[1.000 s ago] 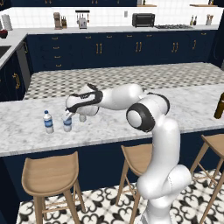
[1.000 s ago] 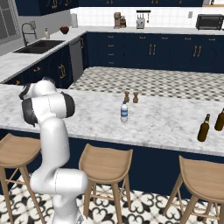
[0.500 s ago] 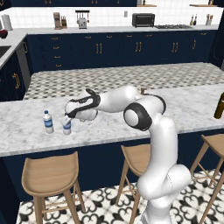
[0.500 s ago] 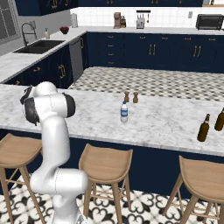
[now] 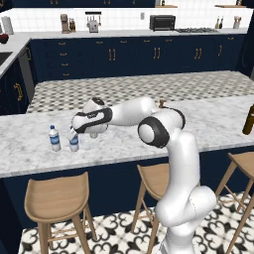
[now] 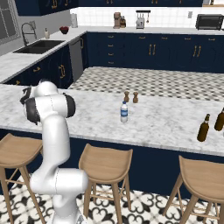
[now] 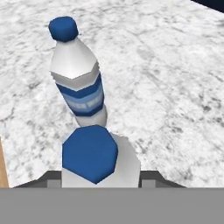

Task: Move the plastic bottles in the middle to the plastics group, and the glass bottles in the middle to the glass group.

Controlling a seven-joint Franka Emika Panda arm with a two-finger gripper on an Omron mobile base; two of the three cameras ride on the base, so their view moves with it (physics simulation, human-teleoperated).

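The water bottle (image 7: 94, 159) I carry sits between my fingers, its blue cap right under my hand camera, and my pincer (image 5: 74, 139) is pinched on it. Over the last second I have swung it further left and lower, so it now stands just beside the labelled bottle (image 5: 54, 138) of the plastics group on the marble counter (image 5: 30, 149); I judge release is close. My arm stretches low and far left. Another water bottle (image 6: 124, 112) waits mid-counter.
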